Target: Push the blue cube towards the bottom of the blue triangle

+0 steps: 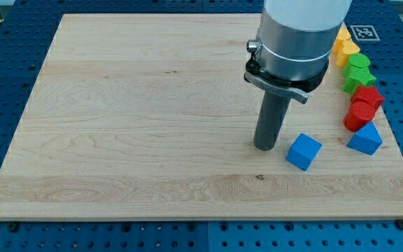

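Observation:
The blue cube (pixel 303 151) lies on the wooden board near the view's lower right. The blue triangle (pixel 365 139) lies to its right, close to the board's right edge and slightly higher in the view. My tip (pixel 264 147) rests on the board just left of the blue cube, with a small gap between them. The rod rises into the arm's grey body (pixel 296 42) above.
A column of blocks runs along the board's right edge above the blue triangle: two red blocks (pixel 363 107), two green blocks (pixel 359 72), and yellow and orange blocks (pixel 343 43) at the top. The wooden board (pixel 138 119) lies on a blue perforated table.

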